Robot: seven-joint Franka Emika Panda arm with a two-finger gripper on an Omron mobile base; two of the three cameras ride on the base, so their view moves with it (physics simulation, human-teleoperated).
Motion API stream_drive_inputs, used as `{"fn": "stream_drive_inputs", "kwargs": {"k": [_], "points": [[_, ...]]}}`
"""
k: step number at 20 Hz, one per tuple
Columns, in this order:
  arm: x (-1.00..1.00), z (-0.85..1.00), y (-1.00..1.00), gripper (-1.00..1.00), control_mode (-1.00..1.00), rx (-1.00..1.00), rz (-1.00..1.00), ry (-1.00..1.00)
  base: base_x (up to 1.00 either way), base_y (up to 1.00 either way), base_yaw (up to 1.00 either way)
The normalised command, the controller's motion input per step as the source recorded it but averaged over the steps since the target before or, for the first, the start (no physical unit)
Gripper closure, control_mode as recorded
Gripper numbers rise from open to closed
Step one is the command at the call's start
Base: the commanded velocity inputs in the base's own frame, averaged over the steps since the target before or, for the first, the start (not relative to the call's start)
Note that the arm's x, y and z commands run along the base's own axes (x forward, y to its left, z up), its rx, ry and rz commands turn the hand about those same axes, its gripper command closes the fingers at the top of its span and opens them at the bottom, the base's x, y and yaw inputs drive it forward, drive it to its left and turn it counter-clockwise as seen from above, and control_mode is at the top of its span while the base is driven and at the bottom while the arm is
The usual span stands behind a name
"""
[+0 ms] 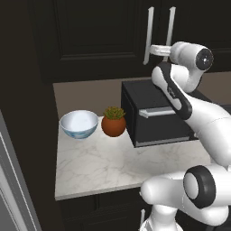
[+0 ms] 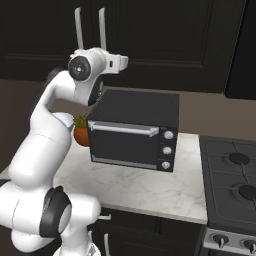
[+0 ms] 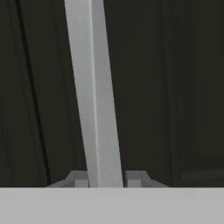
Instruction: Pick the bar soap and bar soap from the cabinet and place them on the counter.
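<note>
The dark cabinet [image 1: 99, 36] hangs above the counter [image 1: 103, 167] with its panelled doors closed. Both bar soaps are hidden. My gripper [image 1: 152, 48] is raised to the right one of the two silver bar handles [image 1: 149, 27]. In the hand view that handle [image 3: 94, 87] runs up between my gripper's [image 3: 106, 178] two fingertips, which press against it on both sides. The gripper is shut on the handle's lower part.
A black toaster oven [image 1: 158, 117] stands on the counter under my arm. A white-blue bowl [image 1: 79, 124] and a small potted plant [image 1: 113, 121] sit left of it. A stove [image 2: 235, 175] lies at the counter's right end.
</note>
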Motion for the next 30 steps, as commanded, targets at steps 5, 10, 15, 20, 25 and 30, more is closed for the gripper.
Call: {"fn": "stream_drive_inputs", "kwargs": {"k": [5,10,15,20,25,30], "points": [[-0.07,-0.01,-0.32,1.00,-1.00,0.06,0.05,0.14,0.00,0.00,0.00],[-0.23,-0.03,-0.50,1.00,-1.00,0.07,0.06,0.09,0.00,0.00,0.00],[-0.39,-0.03,-0.61,1.00,-1.00,0.08,0.06,0.04,0.00,0.00,0.00],[-0.46,0.00,-0.63,1.00,-1.00,0.08,0.05,0.02,0.00,0.00,0.00],[-0.41,-0.03,-0.67,1.00,-1.00,0.07,0.05,0.07,0.00,0.00,0.00],[-0.46,-0.01,-0.75,1.00,-1.00,0.07,0.04,0.09,0.00,0.00,0.00]]}}
